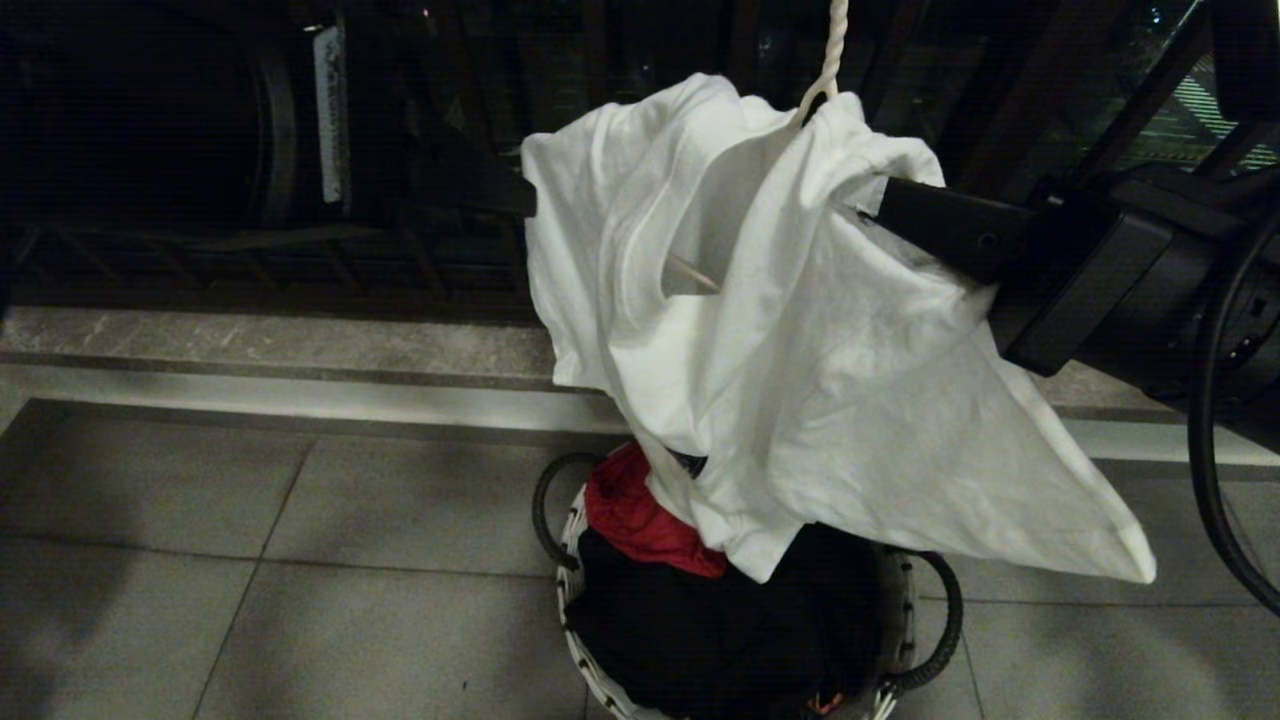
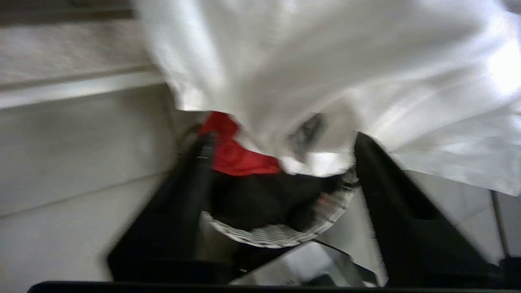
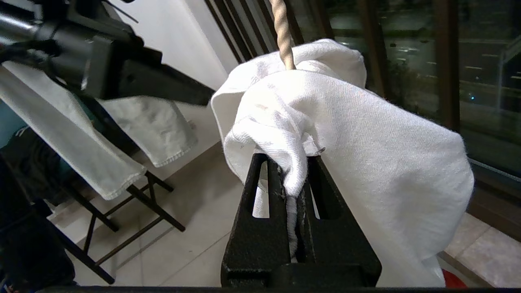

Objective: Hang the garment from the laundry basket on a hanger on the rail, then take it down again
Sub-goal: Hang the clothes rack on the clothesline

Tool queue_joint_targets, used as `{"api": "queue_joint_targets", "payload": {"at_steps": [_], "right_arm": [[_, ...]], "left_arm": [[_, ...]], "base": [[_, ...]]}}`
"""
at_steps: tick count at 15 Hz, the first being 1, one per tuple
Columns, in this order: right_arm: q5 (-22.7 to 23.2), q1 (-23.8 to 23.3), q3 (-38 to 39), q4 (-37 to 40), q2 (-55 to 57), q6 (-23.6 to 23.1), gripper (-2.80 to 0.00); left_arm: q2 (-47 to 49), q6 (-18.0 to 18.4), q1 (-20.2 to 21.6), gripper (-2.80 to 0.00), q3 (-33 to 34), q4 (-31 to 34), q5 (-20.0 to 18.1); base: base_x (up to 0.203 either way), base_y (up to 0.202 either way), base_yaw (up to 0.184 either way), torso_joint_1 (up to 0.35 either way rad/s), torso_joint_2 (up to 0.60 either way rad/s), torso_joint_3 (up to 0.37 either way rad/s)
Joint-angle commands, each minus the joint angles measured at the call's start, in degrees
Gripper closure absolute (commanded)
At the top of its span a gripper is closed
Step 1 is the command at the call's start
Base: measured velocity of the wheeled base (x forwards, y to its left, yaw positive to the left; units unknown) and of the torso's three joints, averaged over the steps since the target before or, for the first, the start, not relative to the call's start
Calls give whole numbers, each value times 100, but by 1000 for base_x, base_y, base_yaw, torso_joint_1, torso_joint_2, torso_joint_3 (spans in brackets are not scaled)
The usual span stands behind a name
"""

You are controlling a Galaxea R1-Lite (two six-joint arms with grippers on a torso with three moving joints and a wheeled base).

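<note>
The T-shirt (image 1: 800,330) hangs bunched on the hanger (image 1: 828,60), above the laundry basket (image 1: 575,540) on the tiled floor. The right gripper (image 3: 294,179) has a fold of its shoulder pinched tight. The left gripper (image 2: 281,162) stands partly open with nothing between its fingers, at the shirt's left edge.

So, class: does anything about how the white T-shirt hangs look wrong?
Yes. The white T-shirt hangs bunched and lopsided on the hanger with the twisted cord hook, one corner trailing toward the right, its fabric pinched in the right gripper jaws.
</note>
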Motion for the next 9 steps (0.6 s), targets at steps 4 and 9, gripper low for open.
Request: {"api": "queue_joint_targets", "payload": {"at_steps": [4, 9], "right_arm": [[253, -17, 0, -32, -3, 71, 0], [719, -26, 35, -9, 14, 323, 0]], "left_arm": [[-87, 920, 1937, 0, 3, 12, -3063], [256, 2262, 2395, 0, 59, -37, -4555]], "base": [[0, 0, 0, 0, 0, 0], [0, 0, 0, 0, 0, 0]]}}
